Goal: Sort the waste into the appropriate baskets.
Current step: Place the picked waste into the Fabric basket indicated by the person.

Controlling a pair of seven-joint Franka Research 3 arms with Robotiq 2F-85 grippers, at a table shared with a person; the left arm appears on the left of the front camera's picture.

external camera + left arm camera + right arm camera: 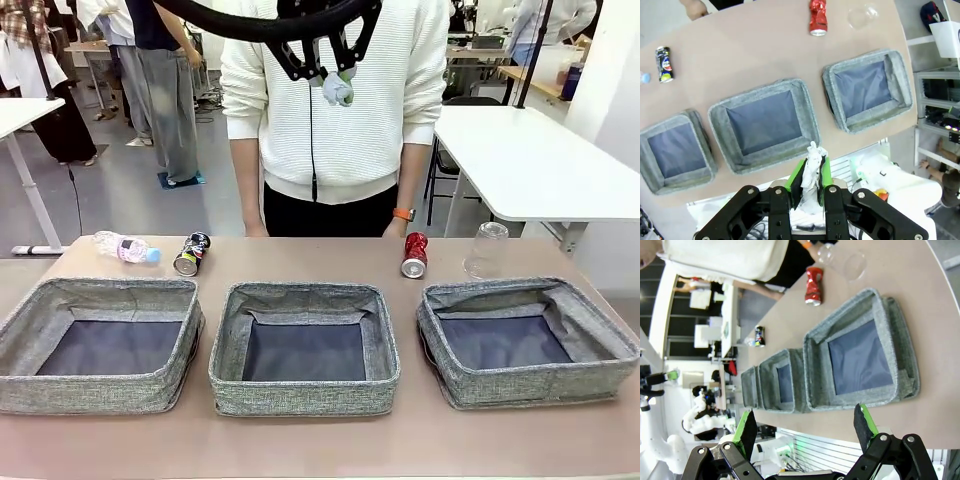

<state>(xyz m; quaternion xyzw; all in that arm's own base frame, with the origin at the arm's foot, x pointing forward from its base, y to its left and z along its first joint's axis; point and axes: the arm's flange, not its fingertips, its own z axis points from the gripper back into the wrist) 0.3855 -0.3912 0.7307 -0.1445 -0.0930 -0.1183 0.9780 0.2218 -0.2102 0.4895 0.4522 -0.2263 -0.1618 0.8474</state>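
Note:
My left gripper (335,76) hangs high above the middle basket (300,293), shut on the crumpled white paper wad (338,90). The wad (811,172) stands up between the green pads in the left wrist view. Three grey baskets lie in a row, left (100,290) and right (520,292) flanking the middle one. Behind them on the table lie the bottle (125,247), the dark can (190,253), the red can (414,254) and the upturned clear cup (487,249). My right gripper (805,426) is open, holding nothing, off the near side of the right basket (900,350).
A person in a white sweater (335,120) stands at the far edge of the table, arms hanging down. A white table (540,160) stands behind on the right. A strip of bare tabletop (320,440) runs along the near edge.

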